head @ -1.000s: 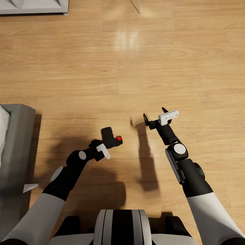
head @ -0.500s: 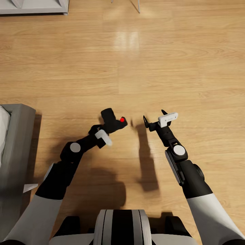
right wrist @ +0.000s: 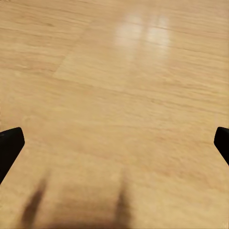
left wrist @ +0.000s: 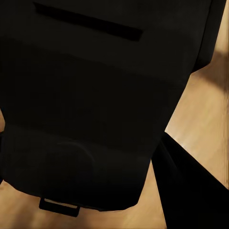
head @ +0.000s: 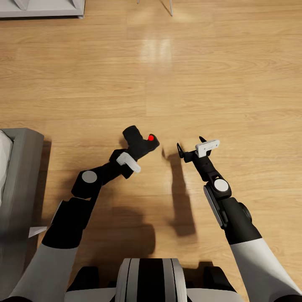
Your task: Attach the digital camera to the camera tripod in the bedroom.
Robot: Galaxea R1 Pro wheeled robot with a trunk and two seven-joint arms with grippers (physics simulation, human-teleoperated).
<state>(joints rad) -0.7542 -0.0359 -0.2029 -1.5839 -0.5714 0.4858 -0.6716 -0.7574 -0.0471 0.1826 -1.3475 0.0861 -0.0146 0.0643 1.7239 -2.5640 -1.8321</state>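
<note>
The digital camera (head: 140, 144), a chunky black body with a red round button, is held above the light wood plank floor (head: 167, 84) in the head view. My left gripper (head: 133, 154) is shut on it from below and behind. Close up in the left wrist view the camera's black body (left wrist: 90, 105) blocks almost everything, with a strip of floor beside it. My right gripper (head: 191, 144) hovers to the camera's right, open and holding nothing; its two fingertips (right wrist: 9, 145) show at the far edges of the right wrist view over bare floor. The camera tripod shows only its thin legs at the far middle edge.
A grey bed frame edge (head: 19, 188) runs along the left of the head view. A grey furniture base (head: 42, 10) sits at the far left, and thin metal legs (head: 170, 7) stand at the far middle. Open floor stretches ahead.
My left arm has stretched forward and slightly right, carrying the camera further from my trunk and nearer the right gripper. The right gripper has barely moved.
</note>
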